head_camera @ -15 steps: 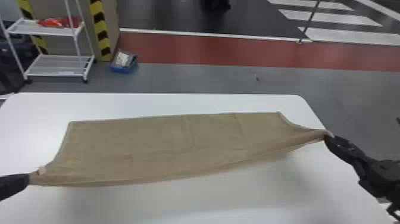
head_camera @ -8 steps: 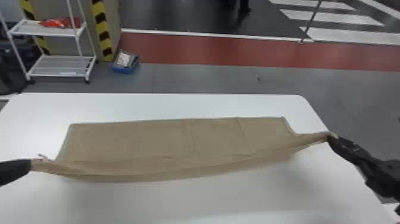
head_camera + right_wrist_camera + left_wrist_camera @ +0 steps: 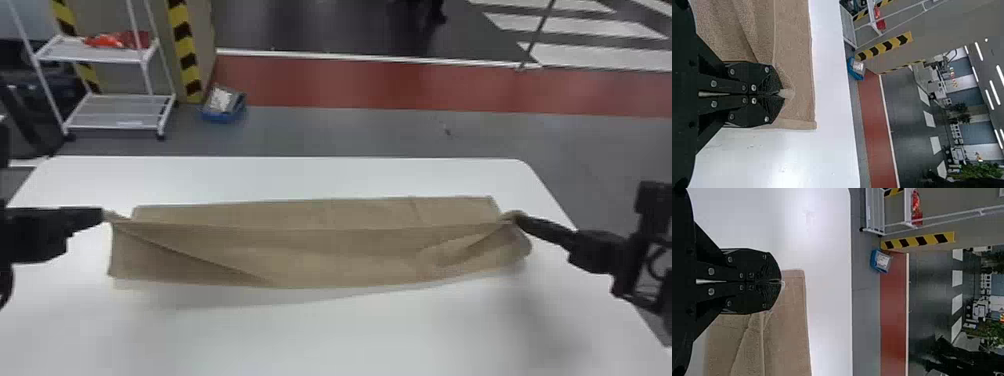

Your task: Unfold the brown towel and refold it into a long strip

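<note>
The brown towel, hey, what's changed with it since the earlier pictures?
Both tools have moved: the left tool forward and inward, the right tool inward and slightly forward. They brought the towel's held edge forward, closer to its far edge, with cloth now sagging toward the robot. The far edge shifted slightly right. Both tools still grip the towel; nothing was let go.

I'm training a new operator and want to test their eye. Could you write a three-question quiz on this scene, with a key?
1. True or false: the left gripper is shut on the brown towel.
2. What grips the brown towel near its other end?
A) a clamp
B) the right gripper
C) a person's hand
3. Fill in the colour: the table under the brown towel is ____.

Key: 1 true; 2 B; 3 white.
</note>
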You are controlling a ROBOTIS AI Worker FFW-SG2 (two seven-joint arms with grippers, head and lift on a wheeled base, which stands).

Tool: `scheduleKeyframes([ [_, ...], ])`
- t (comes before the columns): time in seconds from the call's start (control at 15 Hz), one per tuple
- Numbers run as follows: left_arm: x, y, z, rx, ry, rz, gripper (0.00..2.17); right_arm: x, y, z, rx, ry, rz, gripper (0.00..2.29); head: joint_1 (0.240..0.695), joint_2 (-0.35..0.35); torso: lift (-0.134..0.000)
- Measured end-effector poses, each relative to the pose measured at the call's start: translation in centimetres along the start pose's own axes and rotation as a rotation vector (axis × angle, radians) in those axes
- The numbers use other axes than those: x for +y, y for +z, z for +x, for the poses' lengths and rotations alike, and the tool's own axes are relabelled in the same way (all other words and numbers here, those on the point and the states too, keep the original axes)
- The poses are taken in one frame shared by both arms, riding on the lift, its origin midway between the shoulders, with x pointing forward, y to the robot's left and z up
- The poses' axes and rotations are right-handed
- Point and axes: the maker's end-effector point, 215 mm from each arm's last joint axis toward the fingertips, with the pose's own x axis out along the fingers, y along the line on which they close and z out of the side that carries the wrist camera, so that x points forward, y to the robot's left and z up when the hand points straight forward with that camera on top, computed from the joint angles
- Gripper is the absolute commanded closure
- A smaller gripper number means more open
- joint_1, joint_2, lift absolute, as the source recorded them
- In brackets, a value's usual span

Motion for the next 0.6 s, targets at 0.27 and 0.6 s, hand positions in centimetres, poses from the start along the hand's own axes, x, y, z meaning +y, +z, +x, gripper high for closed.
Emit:
scheduleKeyframes([
  [0.27, 0.2, 2.8, 3.3, -0.048, 0.003, 0.024, 1.95, -0.1, 3.8, 2.2, -0.034, 0.029, 0.022, 1.5, 0.695, -0.091, -0.123],
  [0.6, 1.6, 4.3, 5.3, -0.053, 0.018, 0.037, 1.95, 0.5, 5.6, 5.0, -0.033, 0.056, 0.039, 1.49, 0.695, -0.06, -0.123],
])
